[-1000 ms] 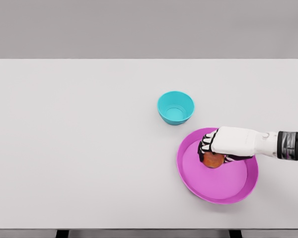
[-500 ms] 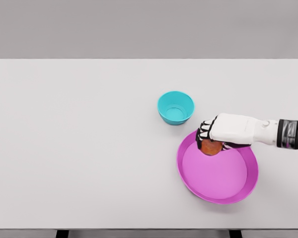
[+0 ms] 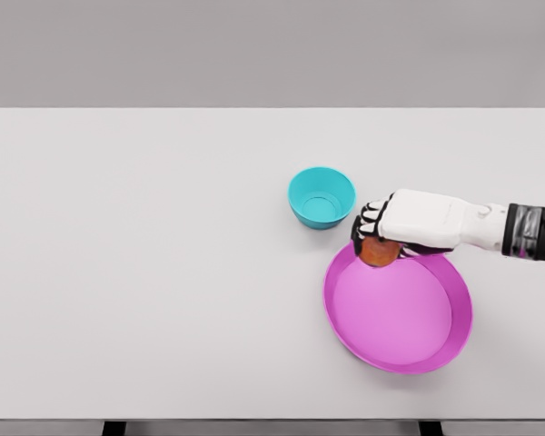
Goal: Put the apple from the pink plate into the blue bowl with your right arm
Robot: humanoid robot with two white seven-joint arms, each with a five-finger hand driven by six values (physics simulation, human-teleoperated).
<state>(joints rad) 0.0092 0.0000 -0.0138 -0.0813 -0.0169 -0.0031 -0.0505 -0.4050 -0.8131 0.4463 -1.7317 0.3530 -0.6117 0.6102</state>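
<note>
- White table [image 3: 163, 272] carries a blue bowl [image 3: 322, 197] and a pink plate [image 3: 398, 313].
- Right hand [image 3: 409, 225] grips the apple [image 3: 378, 252] from above, over the plate's 11 o'clock rim.

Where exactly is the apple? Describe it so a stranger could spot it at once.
On the white table, look right of centre, at the far rim of the pink plate near the blue bowl. The apple sits in the right hand, the only orange-red round thing there.

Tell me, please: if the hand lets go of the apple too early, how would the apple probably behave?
The apple looks round, so it would probably roll. It hangs in the right hand over the pink plate's rim, so it might stop inside. It has not yet reached the blue bowl.
</note>
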